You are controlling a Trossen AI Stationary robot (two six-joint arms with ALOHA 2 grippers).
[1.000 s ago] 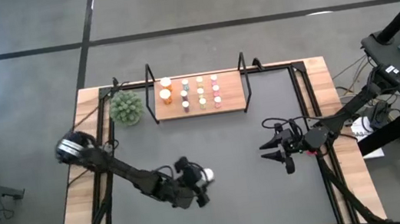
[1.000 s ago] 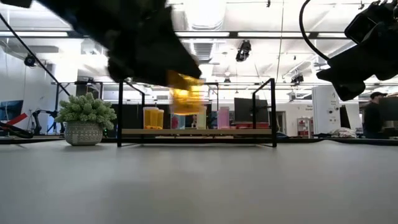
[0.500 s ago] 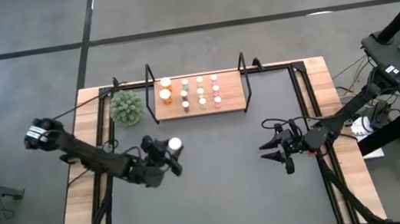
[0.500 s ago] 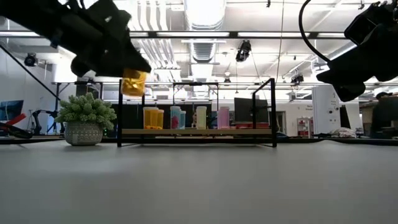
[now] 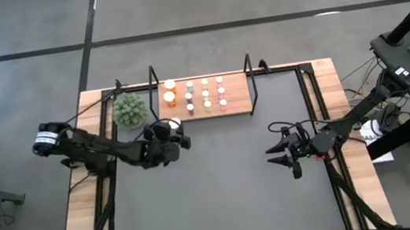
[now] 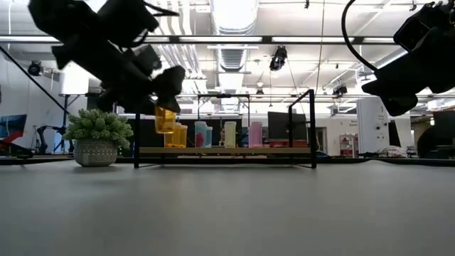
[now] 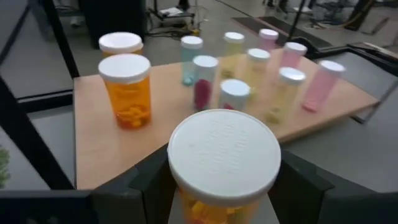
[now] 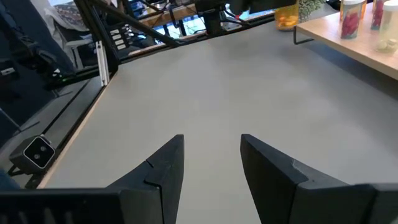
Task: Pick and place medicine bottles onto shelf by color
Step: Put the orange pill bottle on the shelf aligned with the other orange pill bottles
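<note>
While an orange bottle is clenched in the left tool left of centre, placement beside the shelf's orange pair is called for; the right tool is held open.

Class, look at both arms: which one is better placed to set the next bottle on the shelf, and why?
Left. The left gripper already holds an orange bottle just off the shelf, near the two orange bottles standing there. The right gripper is open, empty and well away from it.
</note>
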